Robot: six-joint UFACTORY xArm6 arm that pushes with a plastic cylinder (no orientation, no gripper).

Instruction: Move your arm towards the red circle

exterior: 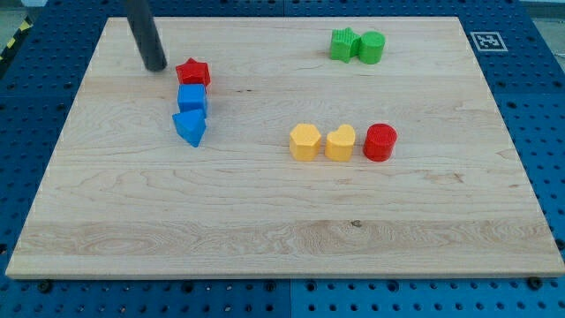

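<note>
The red circle (380,141) is a short red cylinder right of the board's middle, at the right end of a row with two yellow blocks. My tip (155,66) is at the board's upper left, just left of a red star (192,73). The tip is far to the left of and above the red circle. The rod rises out of the view's top.
A yellow hexagon (305,141) and a yellow heart (340,142) sit just left of the red circle. A blue cube (192,98) and a blue triangle-like block (189,126) lie below the red star. A green star (343,44) and green cylinder (371,47) sit at top right.
</note>
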